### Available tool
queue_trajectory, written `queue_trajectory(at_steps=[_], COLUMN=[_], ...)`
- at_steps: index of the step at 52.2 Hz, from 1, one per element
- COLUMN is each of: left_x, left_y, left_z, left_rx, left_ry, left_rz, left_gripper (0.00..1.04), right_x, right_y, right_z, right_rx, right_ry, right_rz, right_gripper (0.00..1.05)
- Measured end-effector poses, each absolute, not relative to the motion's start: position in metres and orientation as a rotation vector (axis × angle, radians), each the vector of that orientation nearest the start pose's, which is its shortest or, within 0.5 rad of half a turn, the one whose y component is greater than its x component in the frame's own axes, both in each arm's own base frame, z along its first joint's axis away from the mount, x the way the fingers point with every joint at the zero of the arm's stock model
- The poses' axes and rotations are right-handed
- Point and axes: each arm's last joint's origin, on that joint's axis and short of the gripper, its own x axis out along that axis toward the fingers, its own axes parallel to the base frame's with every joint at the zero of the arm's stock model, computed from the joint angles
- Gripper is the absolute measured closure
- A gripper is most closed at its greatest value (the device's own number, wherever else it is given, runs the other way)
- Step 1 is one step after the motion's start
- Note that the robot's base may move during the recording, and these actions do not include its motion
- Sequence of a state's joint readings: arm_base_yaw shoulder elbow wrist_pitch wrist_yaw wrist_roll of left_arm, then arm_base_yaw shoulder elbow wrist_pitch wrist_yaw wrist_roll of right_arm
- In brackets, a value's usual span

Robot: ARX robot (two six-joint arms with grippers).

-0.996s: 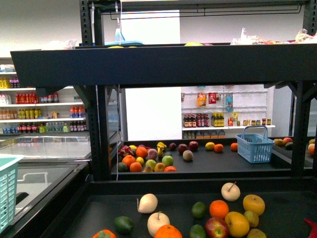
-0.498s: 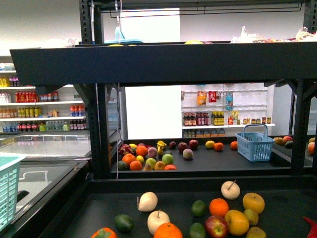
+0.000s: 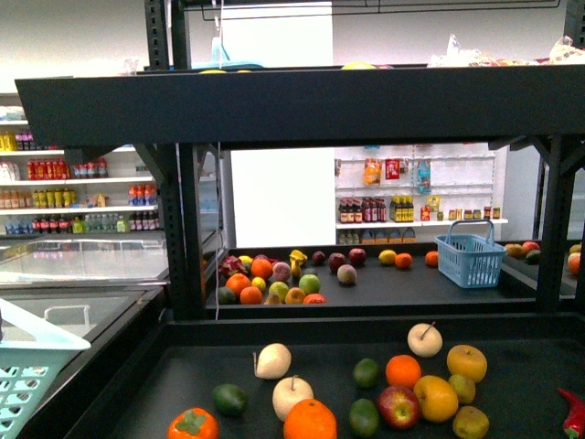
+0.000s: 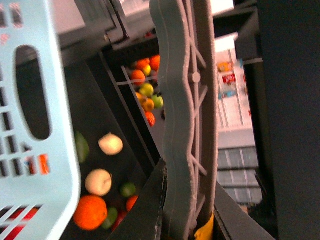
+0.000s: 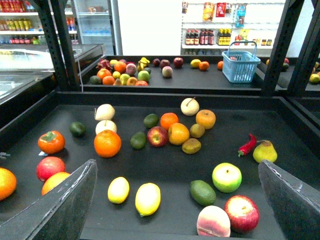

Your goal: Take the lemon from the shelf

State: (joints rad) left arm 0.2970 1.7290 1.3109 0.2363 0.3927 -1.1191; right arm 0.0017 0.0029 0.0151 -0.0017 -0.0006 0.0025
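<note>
My right claw (image 5: 176,165) stands wide over the shelf (image 5: 165,97). Lemon (image 5: 148,198) lies just beside a smaller yellow fruit (image 5: 118,190) (lower centre-left); a skewed descent could seize the wrong one.

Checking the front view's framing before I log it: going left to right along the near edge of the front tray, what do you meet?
teal basket → persimmon → dark green fruit → large orange → green oval fruit → red apple → red chili. The yellowish fruits right of the apple overlap, so they are left out.
</note>
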Motion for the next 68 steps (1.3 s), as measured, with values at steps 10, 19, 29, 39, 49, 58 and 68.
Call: queue_trajectory(at_steps=[10, 19, 29, 39, 49, 58, 68], left_x=[0.373, 0.365, 0.360, 0.364, 0.375, 0.390, 0.398], left_y=[0.061, 0.018, -0.030, -0.063, -0.093, -0.102, -0.105], left_z=[0.312, 0.304, 0.282, 0.267, 0.244, 0.242, 0.241], left_rx=[-1.060, -0.989, -0.949, -0.899, -0.869, -0.852, -0.821], left_ry=[0.271, 0.349, 0.445, 0.485, 0.551, 0.549, 0.535], left_rz=[-0.126, -0.279, -0.423, -0.530, -0.604, -0.620, -0.625], left_gripper=[0.94, 0.94, 0.94, 0.94, 0.94, 0.94, 0.94], right_x=[0.097, 0.097, 0.097, 0.097, 0.097, 0.097, 0.100], right_y=[0.000, 0.000, 0.000, 0.000, 0.000, 0.000, 0.000], right_z=[0.168, 0.168, 0.168, 0.168, 0.168, 0.168, 0.165], right_rx=[0.002, 0.002, 0.002, 0.002, 0.002, 0.002, -0.021], right_ry=[-0.010, -0.010, -0.010, -0.010, -0.010, -0.010, 0.091], right_rz=[0.002, 0.002, 0.002, 0.002, 0.002, 0.002, -0.152], right_gripper=[0.08, 0.08, 0.08, 0.08, 0.08, 0.08, 0.08])
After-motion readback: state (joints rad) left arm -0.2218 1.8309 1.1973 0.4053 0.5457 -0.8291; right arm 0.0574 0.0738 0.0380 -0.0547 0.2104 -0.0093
